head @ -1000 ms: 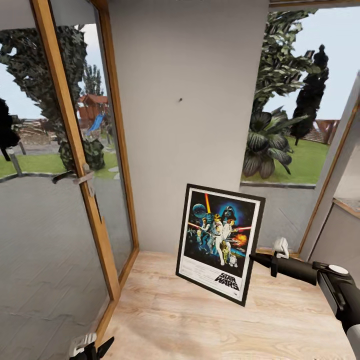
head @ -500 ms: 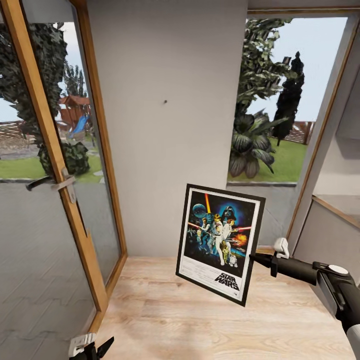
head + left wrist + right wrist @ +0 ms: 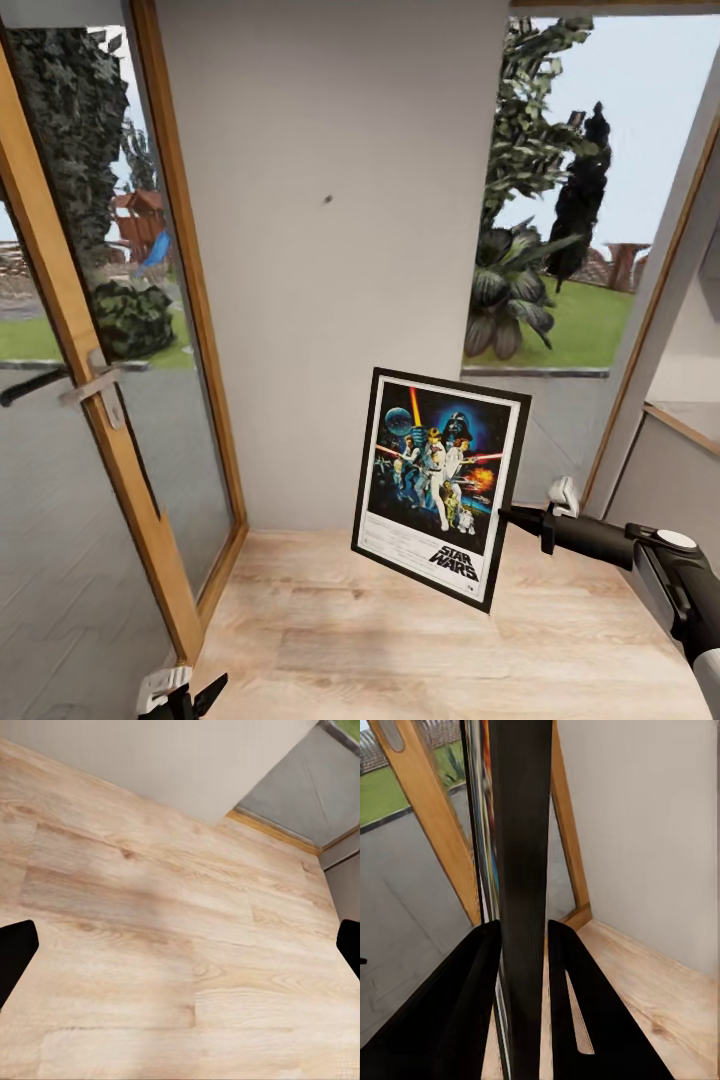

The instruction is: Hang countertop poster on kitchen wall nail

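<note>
A: Where is the poster seen?

B: In the head view it is held off the floor, low and toward 5 o'clock of the frame's centre, tilted slightly with its lower right corner dropped. Its right edge is gripped by the right end effector, whose arm reaches in from 4 o'clock. In the right wrist view the black frame edge is seen clamped between the two dark fingers, so the right end effector is closed onto the poster.

A: And the wall nail?

B: A tiny dark speck, the wall nail, is seen on the pale grey wall, up at about 11 o'clock from the poster and well apart from it.

A: What is noted of the left end effector?

B: The left end effector is seen at the bottom of the head view, near 7 o'clock. In the left wrist view its fingertips are spread wide apart at opposite edges, with nothing between them but the wooden floor.

A: What else is shown?

B: A wood-framed glass door with a handle stands at 9 o'clock, and a window onto garden plants at 2 o'clock.
</note>
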Controlling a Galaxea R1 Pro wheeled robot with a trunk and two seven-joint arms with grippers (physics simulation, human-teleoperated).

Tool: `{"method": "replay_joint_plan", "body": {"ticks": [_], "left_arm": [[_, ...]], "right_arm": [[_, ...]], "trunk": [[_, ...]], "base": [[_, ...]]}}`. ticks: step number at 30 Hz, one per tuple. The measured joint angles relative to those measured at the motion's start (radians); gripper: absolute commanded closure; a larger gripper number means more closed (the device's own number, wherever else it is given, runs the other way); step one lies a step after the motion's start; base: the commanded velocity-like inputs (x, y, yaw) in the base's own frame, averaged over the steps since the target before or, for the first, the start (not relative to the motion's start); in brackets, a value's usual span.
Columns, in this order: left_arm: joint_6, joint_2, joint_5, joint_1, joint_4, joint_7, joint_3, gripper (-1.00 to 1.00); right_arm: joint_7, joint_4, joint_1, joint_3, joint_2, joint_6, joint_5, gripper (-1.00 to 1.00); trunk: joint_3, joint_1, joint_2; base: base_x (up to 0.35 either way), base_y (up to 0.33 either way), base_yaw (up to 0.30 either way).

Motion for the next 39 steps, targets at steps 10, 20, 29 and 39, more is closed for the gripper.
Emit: {"method": "replay_joint_plan", "body": {"ticks": [10, 20, 29, 39], "left_arm": [[0.0, 0.0, 0.0, 0.0, 0.0, 0.0, 0.0, -1.0], [0.0, 0.0, 0.0, 0.0, 0.0, 0.0, 0.001, -1.0], [0.0, 0.0, 0.0, 0.0, 0.0, 0.0, 0.001, -1.0], [0.0, 0.0, 0.0, 0.0, 0.0, 0.0, 0.001, -1.0]], "right_arm": [[0.001, 0.0, 0.0, 0.0, 0.001, 0.0, 0.0, 1.0], [0.002, 0.0, 0.0, 0.0, 0.001, 0.0, 0.0, 1.0], [0.002, 0.0, 0.0, 0.0, 0.001, 0.0, 0.0, 1.0], [0.002, 0.0, 0.0, 0.0, 0.001, 0.001, 0.0, 1.0]], "trunk": [[0.0, 0.0, 0.0], [0.0, 0.0, 0.0], [0.0, 0.0, 0.0], [0.0, 0.0, 0.0]], "base": [[0.335, 0.0, 0.0], [0.335, 0.0, 0.0], [0.335, 0.0, 0.0], [0.335, 0.0, 0.0]]}}
